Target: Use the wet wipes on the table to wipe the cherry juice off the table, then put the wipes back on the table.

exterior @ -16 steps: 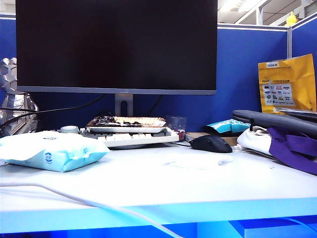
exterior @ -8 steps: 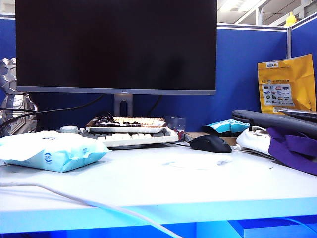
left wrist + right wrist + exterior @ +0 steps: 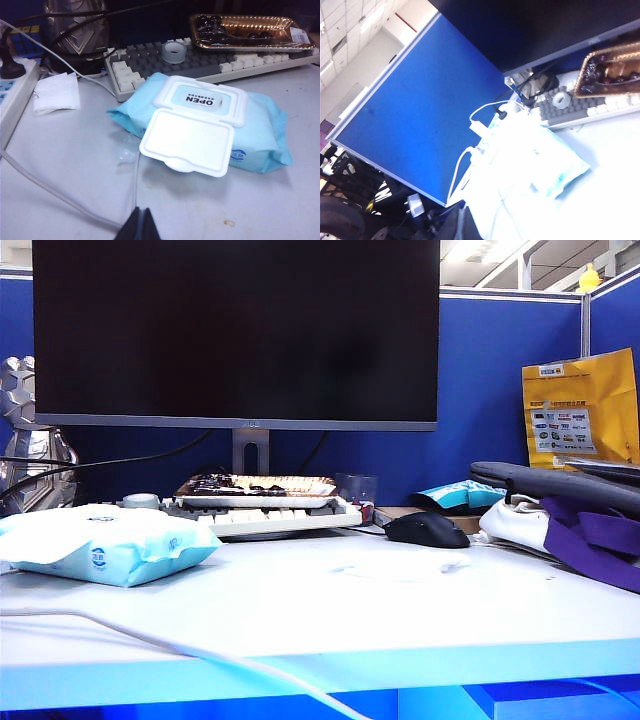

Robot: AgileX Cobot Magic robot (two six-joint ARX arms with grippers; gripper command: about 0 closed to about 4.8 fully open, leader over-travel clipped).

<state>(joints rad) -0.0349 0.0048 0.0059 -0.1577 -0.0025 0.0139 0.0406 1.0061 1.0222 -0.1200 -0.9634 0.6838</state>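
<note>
Presently, no arm is seen in the exterior view. The left gripper (image 3: 141, 226) is held low over the table (image 3: 280, 200), its tips pressed together on nothing. The right gripper (image 3: 454, 226) is barely shown in its own view and is taken as closed and empty. The wet wipes (image 3: 398, 568) are noted as a thin sheet lying flat just in front of the mouse (image 3: 425, 529); the juice cannot be made out.

Risks recorded:
- The blue pack (image 3: 200, 125), its lid open, may be mistaken for the sheet.
- The flat sheet may be missed if the jaws are not opened first.
- The cable (image 3: 50, 192) may be snagged.
- The mouse may be knocked.
</note>
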